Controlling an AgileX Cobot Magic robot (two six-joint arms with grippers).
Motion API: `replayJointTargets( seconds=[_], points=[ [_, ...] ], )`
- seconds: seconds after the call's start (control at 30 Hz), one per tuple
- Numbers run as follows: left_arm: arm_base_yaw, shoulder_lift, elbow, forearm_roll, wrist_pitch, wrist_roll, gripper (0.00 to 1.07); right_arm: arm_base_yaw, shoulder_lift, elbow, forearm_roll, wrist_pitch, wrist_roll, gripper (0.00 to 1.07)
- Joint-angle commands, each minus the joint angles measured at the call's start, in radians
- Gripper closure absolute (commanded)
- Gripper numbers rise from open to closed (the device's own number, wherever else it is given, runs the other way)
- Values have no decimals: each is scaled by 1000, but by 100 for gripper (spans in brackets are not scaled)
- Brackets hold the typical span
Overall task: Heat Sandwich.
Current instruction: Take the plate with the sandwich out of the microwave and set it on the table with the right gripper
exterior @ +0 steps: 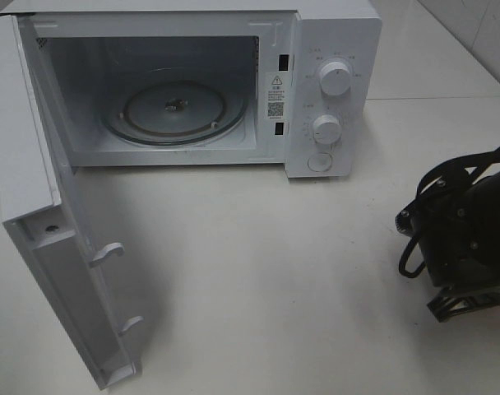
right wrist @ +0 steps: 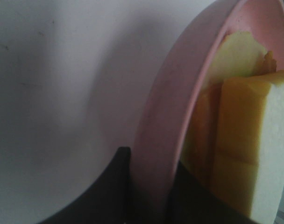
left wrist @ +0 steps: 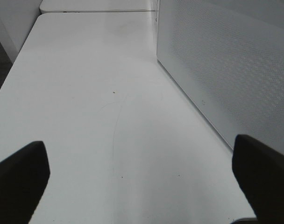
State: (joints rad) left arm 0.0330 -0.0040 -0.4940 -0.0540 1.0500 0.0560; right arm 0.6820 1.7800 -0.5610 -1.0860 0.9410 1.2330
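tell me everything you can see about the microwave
The white microwave sits at the back of the white table. Its door is swung wide open on the left, two latch hooks showing. Inside, a glass turntable lies empty. The right panel has two round knobs and a button. Nothing touches it.

Microwave (exterior: 209, 82) at table (exterior: 275, 288) rear, door (exterior: 44, 222) swung out to front-left, turntable (exterior: 176, 111) inside; right arm (exterior: 464, 239) at right edge; sandwich (right wrist: 244, 140) on plate (right wrist: 179, 107)
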Motion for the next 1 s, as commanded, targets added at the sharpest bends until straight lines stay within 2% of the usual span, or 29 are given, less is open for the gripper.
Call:
replayJointTargets(
  seconds=[0.03,0.27,0.53,0.63,0.67,0.7,0.73,0.8,0.83,1.0],
  points=[
    [0,-17,3,-5,-13,-2,7,-38,38,-9,-31,28,34,102],
    [0,-17,3,-5,-13,-2,7,-100,110,-53,-63,1,53,100],
    [0,-17,3,-5,-13,-2,7,-107,165,-79,-81,-24,36,96],
    [0,-17,3,-5,-13,-2,7,-107,167,-79,-75,-40,26,89],
    [0,-17,3,-5,-13,-2,7,-107,167,-79,-75,-43,24,86],
    [0,-17,3,-5,-13,-2,7,-107,167,-79,-75,-48,16,79],
    [0,-17,3,-5,-13,-2,7,-107,167,-79,-75,-48,16,79],
    [0,-17,3,-5,-13,-2,7,-107,167,-79,-69,-65,6,71],
    [0,-17,3,-5,-13,-2,7,-107,166,-79,-47,-85,-26,64],
    [0,-17,3,-5,-13,-2,7,-106,144,-79,17,-152,-108,51]
  ],
)
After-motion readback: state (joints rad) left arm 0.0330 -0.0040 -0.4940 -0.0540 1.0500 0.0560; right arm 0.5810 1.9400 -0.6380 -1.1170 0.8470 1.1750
